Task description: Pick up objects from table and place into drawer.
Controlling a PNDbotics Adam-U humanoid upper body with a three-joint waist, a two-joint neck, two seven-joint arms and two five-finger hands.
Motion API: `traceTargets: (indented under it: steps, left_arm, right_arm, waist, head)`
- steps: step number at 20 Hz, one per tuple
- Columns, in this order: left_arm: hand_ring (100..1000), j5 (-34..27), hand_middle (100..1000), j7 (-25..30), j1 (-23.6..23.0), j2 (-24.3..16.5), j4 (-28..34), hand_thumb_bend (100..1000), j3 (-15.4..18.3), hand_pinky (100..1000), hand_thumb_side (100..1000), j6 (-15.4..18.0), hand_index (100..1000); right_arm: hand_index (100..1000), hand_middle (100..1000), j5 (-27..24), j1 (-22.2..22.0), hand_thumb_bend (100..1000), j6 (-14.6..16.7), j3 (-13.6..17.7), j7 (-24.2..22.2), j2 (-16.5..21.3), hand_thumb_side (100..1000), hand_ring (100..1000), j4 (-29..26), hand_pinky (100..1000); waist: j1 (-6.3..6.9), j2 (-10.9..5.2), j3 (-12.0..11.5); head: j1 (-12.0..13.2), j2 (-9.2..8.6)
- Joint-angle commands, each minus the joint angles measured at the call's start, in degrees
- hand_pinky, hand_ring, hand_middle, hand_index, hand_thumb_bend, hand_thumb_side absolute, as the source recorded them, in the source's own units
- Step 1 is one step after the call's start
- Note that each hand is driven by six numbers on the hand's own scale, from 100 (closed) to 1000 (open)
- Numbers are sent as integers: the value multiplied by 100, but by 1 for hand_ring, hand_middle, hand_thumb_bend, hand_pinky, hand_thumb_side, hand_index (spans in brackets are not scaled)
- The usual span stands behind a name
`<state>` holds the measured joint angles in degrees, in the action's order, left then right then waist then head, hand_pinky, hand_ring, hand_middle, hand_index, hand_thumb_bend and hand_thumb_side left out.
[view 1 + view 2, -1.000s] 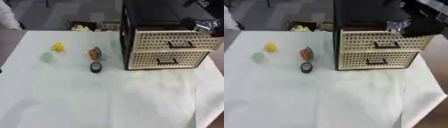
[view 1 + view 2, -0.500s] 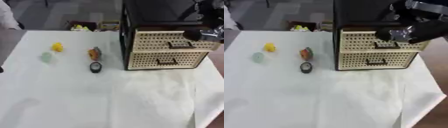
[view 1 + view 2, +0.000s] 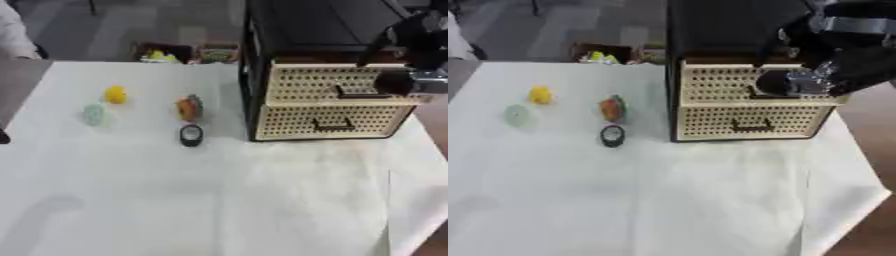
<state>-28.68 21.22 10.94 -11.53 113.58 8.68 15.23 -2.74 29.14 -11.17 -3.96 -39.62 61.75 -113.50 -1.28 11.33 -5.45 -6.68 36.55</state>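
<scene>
A black cabinet [image 3: 306,30] with two beige perforated drawers stands at the table's far right. My right hand [image 3: 800,82] is in front of the upper drawer [image 3: 306,85], covering the right end of its dark handle [image 3: 350,92]; its grip is hidden. The lower drawer [image 3: 297,122] is closed. Left of the cabinet lie a yellow object [image 3: 115,94], a pale green object [image 3: 94,113], an orange and grey object [image 3: 188,107] and a black round object with a white centre [image 3: 191,135]. The tip of my left hand shows at the left edge.
A white cloth [image 3: 175,200] covers the table, whose right edge runs close beside the cabinet. Boxes with coloured items [image 3: 184,52] sit on the floor beyond the far edge.
My right hand has come down and leftward from the cabinet's upper right corner to the front of the upper drawer at its handle. The objects on the cloth have not moved.
</scene>
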Motion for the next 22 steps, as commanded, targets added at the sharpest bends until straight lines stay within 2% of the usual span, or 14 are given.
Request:
traceTargets:
  steps: [1, 11, 22]
  left_arm:
    - [589, 15, 569, 0, 50, -117, 101, 100, 31, 483, 964, -11, 722]
    - [587, 41, 567, 27, 45, -76, 101, 100, 25, 482, 968, -18, 720]
    - [586, 72, 566, 53, 21, -46, 101, 100, 21, 480, 969, -12, 719]
  right_arm:
    - [775, 100, 20, 15, 434, -47, -1, -128, 239, 765, 100, 73, 100]
    - [796, 100, 300, -22, 434, -270, -246, -430, 167, 765, 100, 374, 100]
    - [812, 100, 658, 149, 434, -245, -280, -564, 122, 765, 100, 622, 100]
  waist:
    - [-4, -86, -12]
    - [13, -51, -72]
    - [33, -42, -102]
  head:
    - [-6, -24]
    - [-64, -37]
    - [-100, -37]
